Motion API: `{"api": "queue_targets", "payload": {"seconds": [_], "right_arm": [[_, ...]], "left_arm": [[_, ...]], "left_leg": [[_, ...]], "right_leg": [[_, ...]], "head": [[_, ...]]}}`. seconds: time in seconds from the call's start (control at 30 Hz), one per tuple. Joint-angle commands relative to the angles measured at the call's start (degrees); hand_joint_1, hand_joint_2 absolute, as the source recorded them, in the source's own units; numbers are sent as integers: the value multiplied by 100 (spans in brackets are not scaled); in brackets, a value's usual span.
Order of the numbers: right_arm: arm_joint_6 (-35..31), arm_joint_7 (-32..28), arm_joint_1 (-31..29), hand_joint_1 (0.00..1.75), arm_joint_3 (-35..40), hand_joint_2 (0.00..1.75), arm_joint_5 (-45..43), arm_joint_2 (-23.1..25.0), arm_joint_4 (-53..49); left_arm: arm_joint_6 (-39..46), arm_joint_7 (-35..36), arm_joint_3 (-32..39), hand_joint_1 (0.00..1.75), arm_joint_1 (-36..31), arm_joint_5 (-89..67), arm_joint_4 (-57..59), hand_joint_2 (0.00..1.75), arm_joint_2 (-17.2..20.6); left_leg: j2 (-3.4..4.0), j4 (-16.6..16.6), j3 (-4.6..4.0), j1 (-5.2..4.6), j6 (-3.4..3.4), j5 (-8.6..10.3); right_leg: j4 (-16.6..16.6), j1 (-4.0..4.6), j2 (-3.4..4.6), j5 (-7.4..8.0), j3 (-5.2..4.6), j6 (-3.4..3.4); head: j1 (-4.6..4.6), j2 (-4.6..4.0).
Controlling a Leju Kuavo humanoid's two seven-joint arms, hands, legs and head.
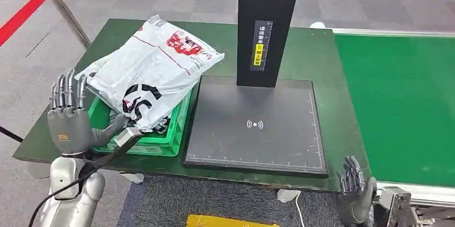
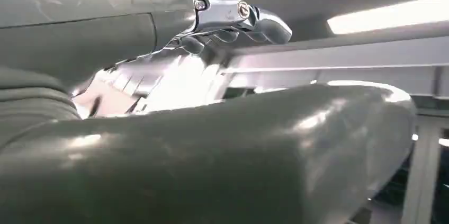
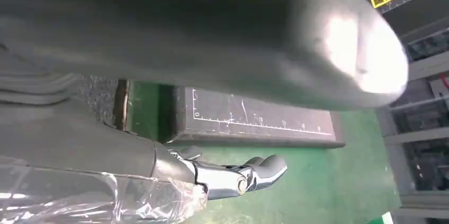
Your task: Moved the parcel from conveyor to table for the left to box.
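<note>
A white plastic parcel [image 1: 153, 71] with red and black print lies piled across the green crate [image 1: 170, 138] at the left of the dark green table [image 1: 316, 55]. My left hand [image 1: 68, 119] is raised beside the crate's near left corner, fingers upright and spread, holding nothing; its thumb [image 2: 254, 160] looms large in the left wrist view. My right hand [image 1: 355, 189] hangs low at the table's front right edge, fingers apart and empty. In the right wrist view its fingers [image 3: 238, 176] hover over the green surface near the scale's corner.
A black weighing plate [image 1: 257, 125] with a ruler edge fills the table's middle, and a black post [image 1: 265, 28] rises behind it. The green conveyor belt [image 1: 402, 103] runs along the right. A red barrier strap [image 1: 21, 15] stands at far left.
</note>
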Motion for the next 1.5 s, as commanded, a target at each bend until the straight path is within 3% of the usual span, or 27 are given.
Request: {"api": "queue_targets", "payload": {"seconds": [0.03, 0.23, 0.3, 0.37, 0.43, 0.53, 0.63, 0.9, 1.3, 1.33, 1.5], "right_arm": [[32, 61, -39, 0, -343, 0, 12, 137, 64], [32, 61, -39, 0, -343, 0, 12, 137, 64], [54, 55, -17, 0, -465, 0, 6, 207, 30], [208, 46, -38, 0, -565, 0, 39, 220, 63], [223, -150, -155, 0, -535, 0, 110, 179, 131], [-99, -444, -323, 0, -423, 0, 192, 170, 151], [-678, -671, -591, 0, -211, 0, 277, 162, 66], [-1244, -752, -761, 0, 183, 0, 354, 98, -70], [-1318, -739, -807, 0, 324, 0, 326, 47, -84], [-1418, -816, -828, 0, 382, 0, 407, 53, -130], [-2099, -810, -882, 0, 913, 0, 835, 31, -417]], "left_arm": [[-4, -333, 683, 0, 229, 633, -44, 0, -865], [-4, -333, 683, 0, 229, 633, -44, 0, -865], [-814, -1086, 162, 0, 524, 2804, -453, 0, -847], [-2672, -1632, -426, 0, 997, 5192, -1002, 0, -884], [-3768, -1900, -943, 0, 1285, 6188, -1130, 0, -832], [-4546, -2071, -1746, 0, 1283, 6326, -1062, 0, -671], [-4834, -1905, -2431, 0, 785, 6203, -544, 0, -765], [-5041, -1875, -2957, 0, 294, 6291, 53, 0, -970], [-5122, -1881, -3169, 0, 205, 6252, 202, 0, -970], [-5176, -1827, -3318, 0, 87, 6139, 390, 175, -1057], [-4876, -1922, -3810, 0, -524, 5970, 1454, 175, -1674]], "left_leg": [[-4, -7, 10, -3, 4, -1], [-9, -15, 22, 0, 8, -1], [-7, -13, 17, 0, 6, 0], [-7, -4, 9, 1, 5, -4], [-7, -5, 13, -2, 7, -6], [-10, -8, 15, -4, 7, -4], [-24, -8, 9, -8, 12, 0], [-20, -8, 16, -14, 17, -1], [-13, -5, 13, -13, 17, -3], [-13, -9, 19, -14, 18, -3], [-35, -7, 11, -15, 23, 3]], "right_leg": [[-4, -2, -6, -4, 10, 2], [-14, 1, -14, -6, 27, 4], [-10, 0, -11, -4, 21, 3], [-5, 2, -10, -6, 14, 3], [-5, 0, -11, -9, 17, 5], [-9, -1, -12, -8, 18, 6], [-9, -2, -25, -14, 22, 19], [-10, -3, -25, -5, 27, 20], [-4, -3, -21, -7, 24, 20], [-9, -3, -22, -7, 30, 21], [-9, -5, -42, -7, 30, 24]], "head": [[0, 0], [0, 0], [0, 0], [0, 0], [0, 0], [-4, 0], [-2, 0], [-2, 0], [-2, 0], [0, 0], [0, 0]]}}
